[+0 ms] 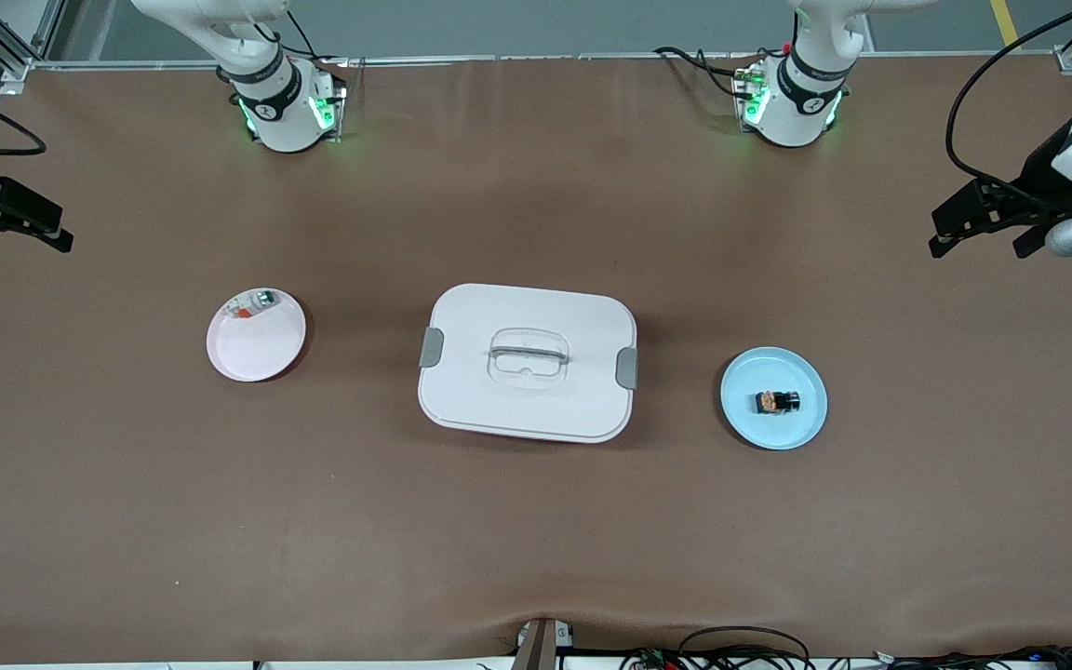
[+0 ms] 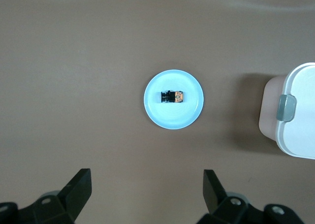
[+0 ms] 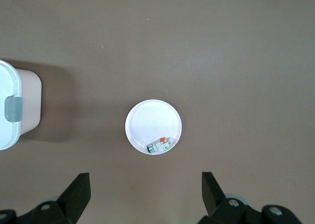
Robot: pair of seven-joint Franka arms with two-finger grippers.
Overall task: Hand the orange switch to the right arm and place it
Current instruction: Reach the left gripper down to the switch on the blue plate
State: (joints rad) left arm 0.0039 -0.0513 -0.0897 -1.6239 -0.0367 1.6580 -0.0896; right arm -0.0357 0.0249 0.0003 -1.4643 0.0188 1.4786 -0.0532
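The orange switch [image 1: 777,402], a tiny black block with an orange-tan end, lies on a light blue plate [image 1: 797,433] toward the left arm's end of the table. In the left wrist view the switch [image 2: 172,96] lies in the middle of that plate [image 2: 172,119]. My left gripper [image 1: 983,244] hangs open and empty high over the table's end by that plate; its own view shows it [image 2: 146,174] well clear of the plate. My right gripper [image 1: 20,244] hangs open and empty over the right arm's end of the table, and it also shows in its own view [image 3: 145,176].
A white lidded box [image 1: 545,307] with grey clips stands mid-table between the plates and shows in both wrist views [image 2: 295,130] [image 3: 7,81]. A white plate [image 1: 257,349] [image 3: 147,123] toward the right arm's end holds a small whitish part [image 1: 252,302] [image 3: 160,145] with red-orange and green bits.
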